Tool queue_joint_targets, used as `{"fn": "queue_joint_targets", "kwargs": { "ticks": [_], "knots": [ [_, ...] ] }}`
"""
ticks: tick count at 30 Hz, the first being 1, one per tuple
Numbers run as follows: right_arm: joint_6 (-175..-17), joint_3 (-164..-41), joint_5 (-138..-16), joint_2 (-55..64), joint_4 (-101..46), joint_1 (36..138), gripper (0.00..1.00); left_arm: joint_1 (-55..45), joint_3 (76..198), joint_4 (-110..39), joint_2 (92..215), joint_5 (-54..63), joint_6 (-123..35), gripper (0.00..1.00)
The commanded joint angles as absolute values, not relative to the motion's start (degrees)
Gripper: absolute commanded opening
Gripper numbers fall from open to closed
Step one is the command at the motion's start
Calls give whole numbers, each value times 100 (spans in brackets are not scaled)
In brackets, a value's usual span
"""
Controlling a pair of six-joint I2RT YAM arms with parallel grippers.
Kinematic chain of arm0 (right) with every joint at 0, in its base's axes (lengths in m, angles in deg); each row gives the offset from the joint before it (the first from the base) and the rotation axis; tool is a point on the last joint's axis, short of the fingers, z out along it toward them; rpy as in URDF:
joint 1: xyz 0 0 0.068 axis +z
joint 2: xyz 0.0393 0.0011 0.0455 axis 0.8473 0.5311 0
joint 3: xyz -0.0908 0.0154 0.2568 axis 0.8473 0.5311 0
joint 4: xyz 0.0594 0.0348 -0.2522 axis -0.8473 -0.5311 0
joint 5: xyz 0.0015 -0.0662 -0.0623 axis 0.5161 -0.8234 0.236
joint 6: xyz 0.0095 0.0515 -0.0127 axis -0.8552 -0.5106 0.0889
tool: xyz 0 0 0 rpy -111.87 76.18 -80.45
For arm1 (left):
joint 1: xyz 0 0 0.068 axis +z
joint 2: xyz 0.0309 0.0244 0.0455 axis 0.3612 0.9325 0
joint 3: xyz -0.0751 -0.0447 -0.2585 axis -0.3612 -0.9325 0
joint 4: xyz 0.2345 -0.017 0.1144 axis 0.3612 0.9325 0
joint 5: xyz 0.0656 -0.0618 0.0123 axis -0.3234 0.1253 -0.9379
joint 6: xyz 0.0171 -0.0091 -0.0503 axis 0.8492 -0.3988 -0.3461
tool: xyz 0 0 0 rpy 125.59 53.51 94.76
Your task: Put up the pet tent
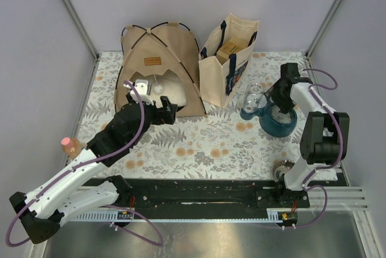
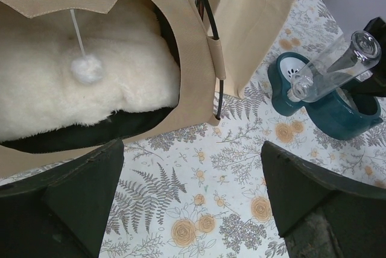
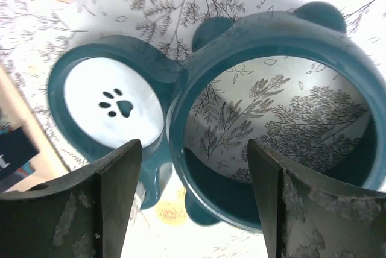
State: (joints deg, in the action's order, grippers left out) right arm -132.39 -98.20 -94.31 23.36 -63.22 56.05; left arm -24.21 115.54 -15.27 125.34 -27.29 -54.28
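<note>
- Pet tent (image 1: 160,59): stands upright at about 11 o'clock on the floral table (image 1: 211,143). Its thin black poles (image 1: 148,29) cross at the peak, the brown label patch (image 1: 152,61) sits above the arch, and the doorway faces 6 o'clock, towards the arm bases.
- Left wrist view: a fluffy white pillow (image 2: 72,89) fills the tent floor. The white pom-pom (image 2: 87,70) hangs on its string from the top of the doorway, in front of the pillow.
- Left gripper (image 1: 170,114): raised over the table at 6 o'clock of the doorway, pointing into it. The jaws are spread wide with only tablecloth between them, and the fingers (image 2: 90,179) are clear of the tent fabric.
- Cream tote bag (image 1: 229,59): upright at 3 o'clock of the tent, just beside it.
- Teal feeder (image 1: 278,124): at 3 o'clock on the table, with a clear bottle (image 1: 253,98) tilted on its 9 o'clock side.
- Right gripper (image 1: 278,98): over the feeder, pointing down. In the wrist view the jaws stand well apart above the teal rim (image 3: 271,35) and grip nothing. I cannot tell whether the tips touch it.
- Pink-capped bottle (image 1: 69,144): at the table's 9 o'clock edge.
</note>
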Motion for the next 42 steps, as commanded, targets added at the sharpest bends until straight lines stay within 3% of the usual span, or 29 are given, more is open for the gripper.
{"fn": "queue_joint_targets", "kwargs": {
  "ticks": [1, 8, 13, 16, 29, 42],
  "knots": [
    [-12634, -9914, -9714, 1466, -6562, 5511, 79, -2339, 11661, -1910, 12543, -2528, -5386, 99],
    [-10590, -10458, -9372, 1569, -6720, 5449, 64, -2190, 11625, -1954, 12534, -2308, -5350, 99],
    [-8646, -11004, -10346, 2343, -7231, 5432, 62, -2102, 11678, -1857, 12473, -2202, -5289, 99],
    [-7950, -11057, -10242, 2537, -7169, 5405, 62, -2023, 11696, -1787, 12394, -2167, -5236, 99],
    [-7131, -11725, -9750, 3539, -7300, 5370, 62, -1522, 11661, -1708, 12341, -1824, -5236, 99],
    [-6999, -11558, -9363, 3689, -7441, 5361, 56, -1276, 11643, -1716, 12420, -1605, -5280, 99]
  ]
}}
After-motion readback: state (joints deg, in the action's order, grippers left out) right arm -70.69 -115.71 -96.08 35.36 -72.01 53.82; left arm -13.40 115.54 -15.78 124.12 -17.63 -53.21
